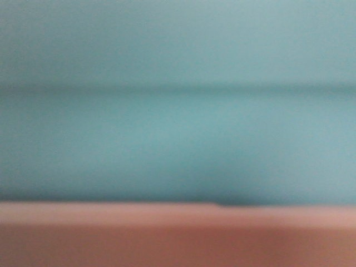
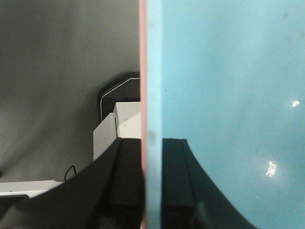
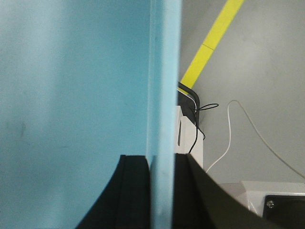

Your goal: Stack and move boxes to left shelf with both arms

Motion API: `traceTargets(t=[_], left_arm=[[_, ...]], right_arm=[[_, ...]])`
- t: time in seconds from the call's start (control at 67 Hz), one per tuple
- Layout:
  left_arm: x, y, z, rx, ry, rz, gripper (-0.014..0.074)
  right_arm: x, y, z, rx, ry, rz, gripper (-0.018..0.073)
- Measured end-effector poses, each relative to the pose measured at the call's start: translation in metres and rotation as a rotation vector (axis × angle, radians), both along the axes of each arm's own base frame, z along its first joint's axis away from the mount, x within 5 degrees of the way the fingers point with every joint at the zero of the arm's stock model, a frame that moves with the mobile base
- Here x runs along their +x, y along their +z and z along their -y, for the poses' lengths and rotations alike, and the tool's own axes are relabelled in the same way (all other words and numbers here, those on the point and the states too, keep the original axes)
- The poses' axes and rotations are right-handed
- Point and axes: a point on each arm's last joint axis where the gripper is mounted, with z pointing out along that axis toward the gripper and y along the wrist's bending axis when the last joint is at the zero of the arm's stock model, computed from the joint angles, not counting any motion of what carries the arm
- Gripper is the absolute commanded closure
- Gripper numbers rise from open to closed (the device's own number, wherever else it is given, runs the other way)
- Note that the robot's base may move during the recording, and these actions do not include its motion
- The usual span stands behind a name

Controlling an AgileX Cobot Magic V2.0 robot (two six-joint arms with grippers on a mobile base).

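We judge stacking done, the blue bin (image 1: 178,122) nested in the pink bin (image 1: 178,239), left fingers (image 2: 126,191) and right fingers (image 3: 136,191) clamping its walls; the shelf move remains.

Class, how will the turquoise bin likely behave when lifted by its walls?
Probably stiff: the turquoise bin wall runs straight between the right gripper fingers. Likely slippery: its inside shines with glints. Perhaps light, as walls look thin.

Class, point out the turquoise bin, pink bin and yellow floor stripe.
turquoise bin (image 3: 71,86), right wrist view, broad wall.
pink bin (image 1: 178,245), front view, blurred side.
yellow floor stripe (image 3: 224,24), right wrist view, upper segment.
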Motion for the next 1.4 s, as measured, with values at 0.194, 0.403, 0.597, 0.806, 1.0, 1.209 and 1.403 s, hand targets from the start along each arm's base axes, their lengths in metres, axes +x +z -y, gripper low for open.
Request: traceTargets(t=[0.194,0.403,0.597,0.806,1.0,1.209,1.403], left_arm=[[0.0005,0.0,-0.0001,0.006,-0.004,0.011,0.0601],[0.0006,0.0001,-0.0002,0.008,-0.005,0.014,0.0601],[0.0008,0.0001,-0.0003,0.009,-0.005,0.016,0.0601],[0.0011,0.0001,-0.0006,0.012,-0.005,0.019,0.0601],[0.0015,0.0001,-0.0009,0.019,-0.008,0.028,0.0601],[0.0021,0.0002,-0.0012,0.022,-0.009,0.034,0.0601],[0.0023,0.0002,-0.0011,0.021,-0.009,0.036,0.0601]], right_arm=[[0.0,0.0,0.0,0.0,0.0,0.0,0.0503],[0.0001,0.0,-0.0001,0.002,0.0,0.001,0.0503],[0.0001,0.0,-0.0001,0.002,0.0,0.001,0.0503],[0.0,0.0,-0.0002,0.003,0.0,0.0,0.0503],[-0.0001,0.0,-0.0004,0.004,-0.002,-0.002,0.0503],[0.0,0.0001,-0.0007,0.009,-0.002,-0.001,0.0503],[0.0,0.0001,-0.0007,0.009,-0.002,-0.001,0.0503]])
